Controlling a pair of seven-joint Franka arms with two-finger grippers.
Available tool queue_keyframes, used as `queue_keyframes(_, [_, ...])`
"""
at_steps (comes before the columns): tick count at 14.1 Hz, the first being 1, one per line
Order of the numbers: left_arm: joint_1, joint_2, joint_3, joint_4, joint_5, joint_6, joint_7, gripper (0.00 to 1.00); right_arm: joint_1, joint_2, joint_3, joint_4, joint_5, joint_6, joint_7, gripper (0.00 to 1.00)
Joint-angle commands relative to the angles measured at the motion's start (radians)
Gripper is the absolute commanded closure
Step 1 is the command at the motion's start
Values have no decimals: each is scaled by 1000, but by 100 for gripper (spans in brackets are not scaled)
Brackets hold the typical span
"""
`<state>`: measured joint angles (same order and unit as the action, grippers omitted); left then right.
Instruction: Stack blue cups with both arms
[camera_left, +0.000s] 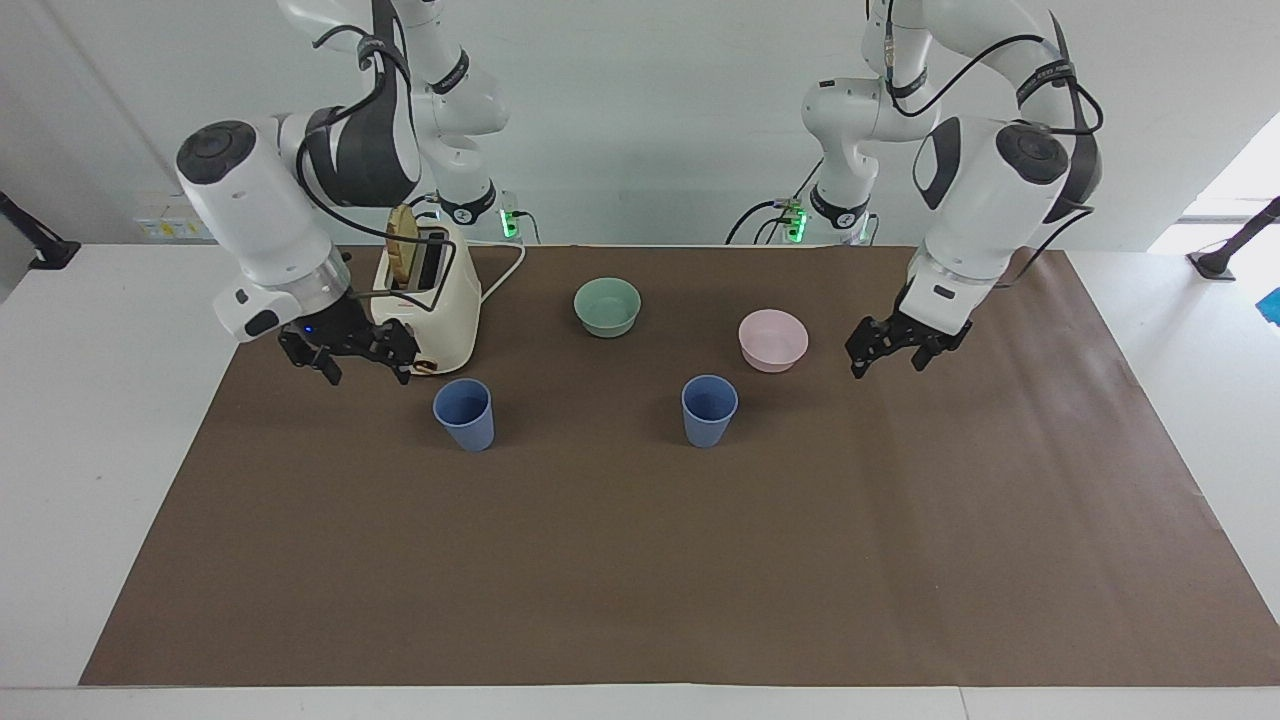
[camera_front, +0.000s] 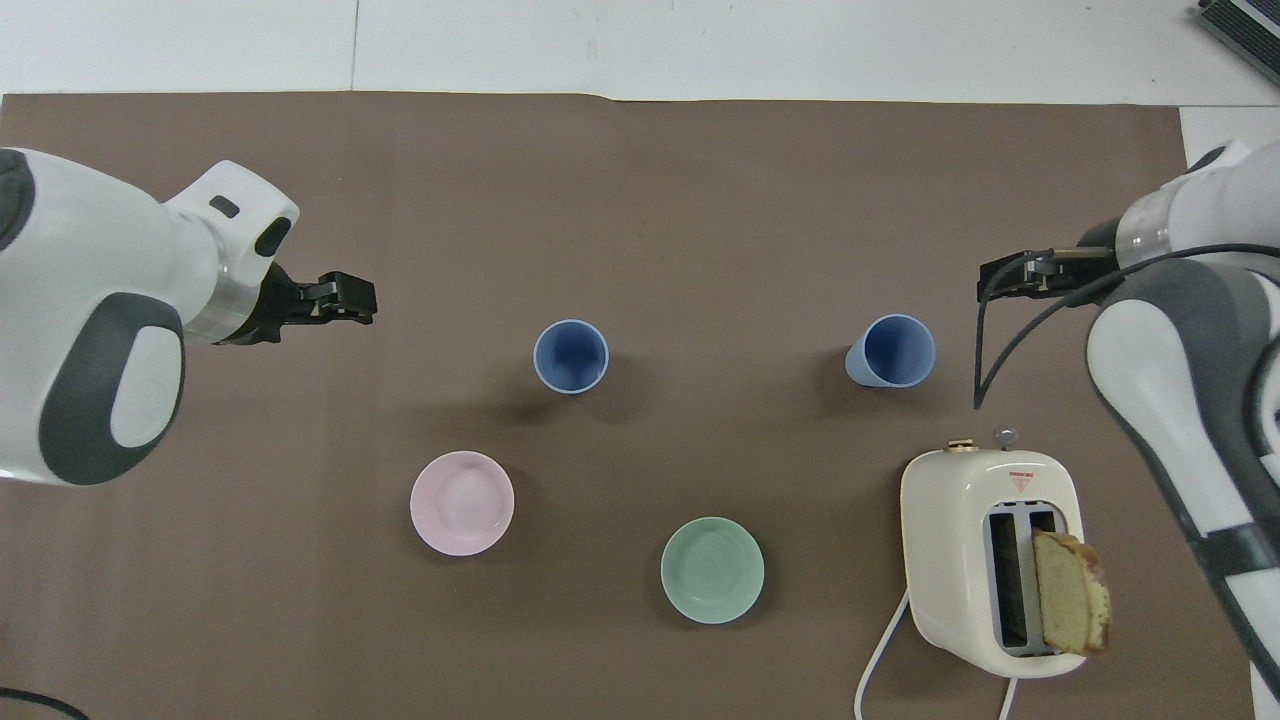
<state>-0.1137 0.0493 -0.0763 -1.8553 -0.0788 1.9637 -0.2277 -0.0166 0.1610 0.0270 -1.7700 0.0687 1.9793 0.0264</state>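
- Left hand (camera_left: 888, 350) hangs spread and empty over the tabletop (camera_left: 640, 560).
- Right hand (camera_left: 350, 357) hangs spread and empty beside the toaster (camera_left: 428, 300).
- Both blue cups (camera_left: 464, 413) (camera_left: 709, 410) stand apart, unstacked.

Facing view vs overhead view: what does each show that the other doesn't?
Only the facing view shows the arms' bases, the green lights there, the wall, and the lever on the toaster's front. Only the overhead view looks down into the toaster's slots and shows the bread slice in full.

Both show the two blue cups upright and apart, the pink bowl, the green bowl, the left tool open past the pink bowl toward the left arm's end, and the right tool open beside the toaster.
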Motion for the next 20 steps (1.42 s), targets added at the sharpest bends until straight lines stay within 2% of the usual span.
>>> queue_keyframes(1, [80,-35,-11,-1,16,-61,170,0,6,8,2,-72,22,90,-37,0])
queue_keyframes(4, [117,-43,-11,105,49,-211,274,0,26,18,2,-144,22,148,-88,0])
queue_keyframes(9, [118,-45,-5,261,77,-397,286,0,26,22,1,-201,22,177,-157,0])
queue_keyframes(15, [117,-68,15,341,76,-514,289,0,32,35,1,-215,22,191,-169,0])
queue_keyframes(20, [117,-98,13,340,67,-520,283,0,40,35,2,-215,22,196,-169,64])
